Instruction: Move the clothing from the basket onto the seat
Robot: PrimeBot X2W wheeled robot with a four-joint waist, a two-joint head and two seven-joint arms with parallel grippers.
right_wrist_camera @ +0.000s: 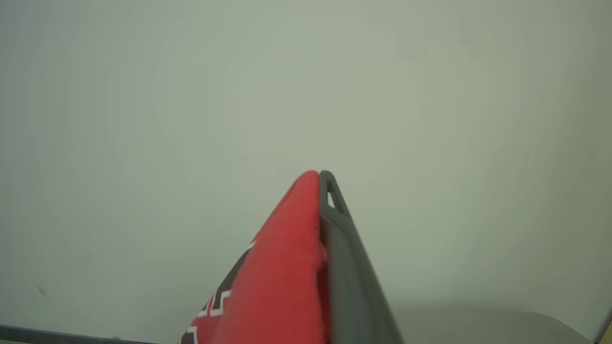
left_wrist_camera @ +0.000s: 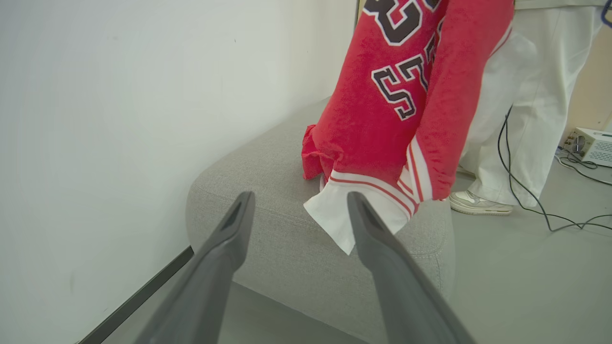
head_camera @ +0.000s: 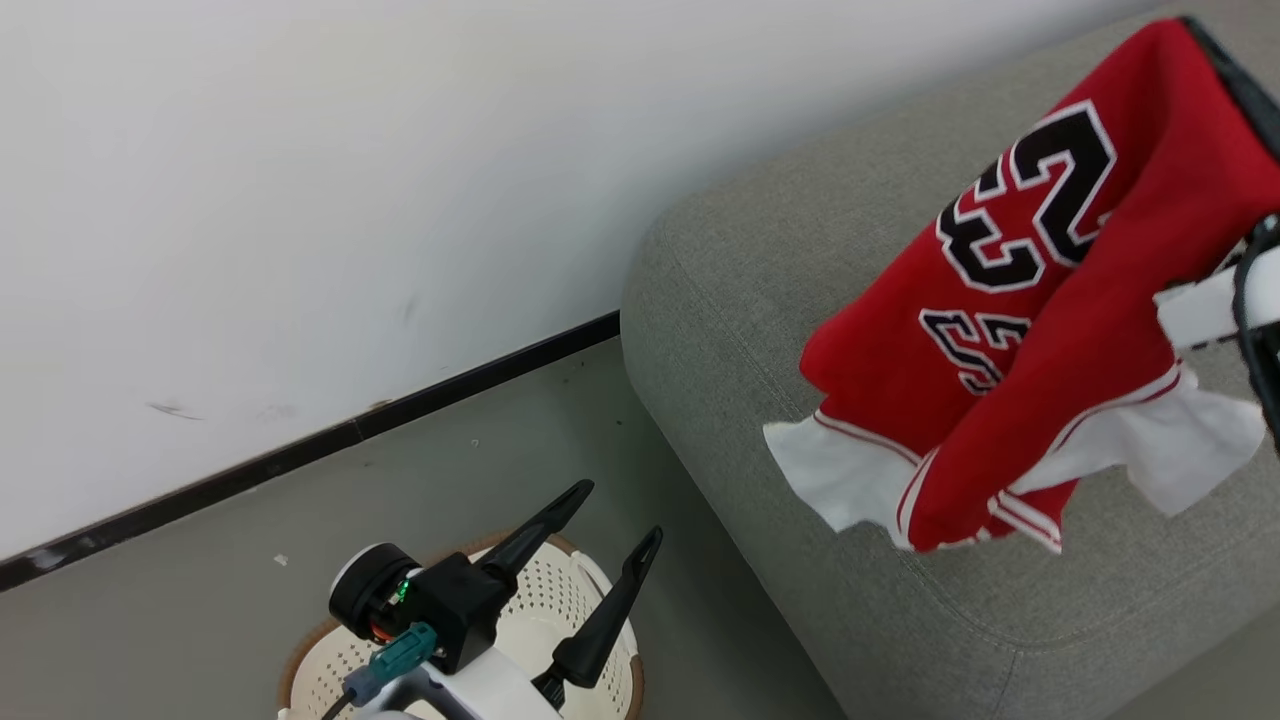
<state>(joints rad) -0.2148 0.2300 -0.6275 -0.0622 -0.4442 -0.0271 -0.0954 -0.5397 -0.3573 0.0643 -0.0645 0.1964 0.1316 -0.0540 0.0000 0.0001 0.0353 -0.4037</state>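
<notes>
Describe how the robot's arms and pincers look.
The left pincer has two long, tapering dark fingers on a black block, with a green light, a teal plug and a white forearm. The right pincer shows a matching dark finger; its white arm carries a black cable.

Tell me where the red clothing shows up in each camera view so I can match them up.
Head view: the clothing hangs at upper right, over the seat.
Left wrist view: the clothing is at top centre, over the seat, beyond the open left gripper.
Right wrist view: the clothing is at bottom centre, clamped in the right gripper.
Shared landmark: the white wall in the background.
</notes>
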